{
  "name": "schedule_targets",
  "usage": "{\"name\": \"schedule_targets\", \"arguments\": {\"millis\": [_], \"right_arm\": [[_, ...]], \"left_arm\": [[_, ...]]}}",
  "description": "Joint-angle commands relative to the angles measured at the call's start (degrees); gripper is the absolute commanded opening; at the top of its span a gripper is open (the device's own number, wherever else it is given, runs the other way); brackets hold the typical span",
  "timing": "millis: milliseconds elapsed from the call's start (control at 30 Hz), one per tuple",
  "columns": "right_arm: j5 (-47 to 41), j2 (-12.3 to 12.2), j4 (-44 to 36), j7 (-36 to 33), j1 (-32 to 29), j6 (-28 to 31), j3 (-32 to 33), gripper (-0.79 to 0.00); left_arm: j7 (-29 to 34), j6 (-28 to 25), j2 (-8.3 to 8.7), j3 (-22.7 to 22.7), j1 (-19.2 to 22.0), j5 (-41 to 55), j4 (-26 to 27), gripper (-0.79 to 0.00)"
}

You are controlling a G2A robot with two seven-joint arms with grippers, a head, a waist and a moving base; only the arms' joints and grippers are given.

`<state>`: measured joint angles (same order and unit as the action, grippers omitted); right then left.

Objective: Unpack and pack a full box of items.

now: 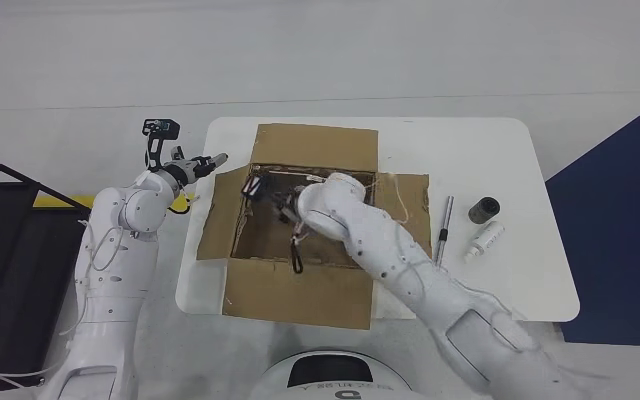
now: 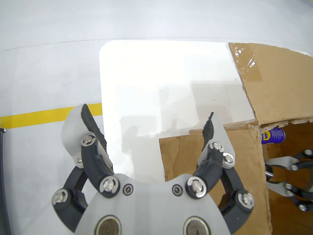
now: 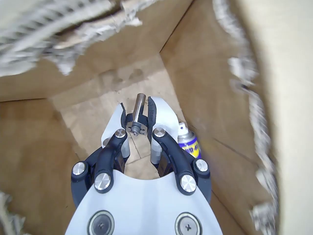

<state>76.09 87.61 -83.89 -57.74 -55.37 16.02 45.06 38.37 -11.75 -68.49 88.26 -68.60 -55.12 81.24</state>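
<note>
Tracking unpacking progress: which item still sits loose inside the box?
The blue spray can, by the box wall; rod, dark cylinder and white bottle lie on the table.

Seen from above, a glossy pale grey floor (image 1: 320, 50) is crossed in the upper part of the frame by a thin dark seam (image 1: 450, 99). A white rectangular table with rounded corners (image 1: 480, 150) sits at centre. A yellow floor stripe (image 1: 60, 201) lies at left; a dark blue panel (image 1: 610, 230) stands at the right edge.

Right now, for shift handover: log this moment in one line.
right gripper: jaws shut on metal pin, inside box | left gripper: jaws open, at table edge | spray can: in box
</note>
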Motion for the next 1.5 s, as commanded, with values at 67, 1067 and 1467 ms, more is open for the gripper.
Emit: {"name": "schedule_targets", "arguments": {"millis": [67,1067,1467], "right_arm": [[5.26,-3.1,-18.06,1.59,-11.64,1.59,7.05,-0.785],[-7.12,-7.99,-50.76,20.38,-39.72,5.07,35.67,-0.785],[-10.71,-9.04,-50.76,28.17,-48.9,-0.35,53.75,-0.785]], "left_arm": [[0.0,0.0,0.0,0.0,0.0,0.0,0.0,0.0],[0.0,0.0,0.0,0.0,0.0,0.0,0.0,0.0],[0.0,0.0,0.0,0.0,0.0,0.0,0.0,0.0]]}}
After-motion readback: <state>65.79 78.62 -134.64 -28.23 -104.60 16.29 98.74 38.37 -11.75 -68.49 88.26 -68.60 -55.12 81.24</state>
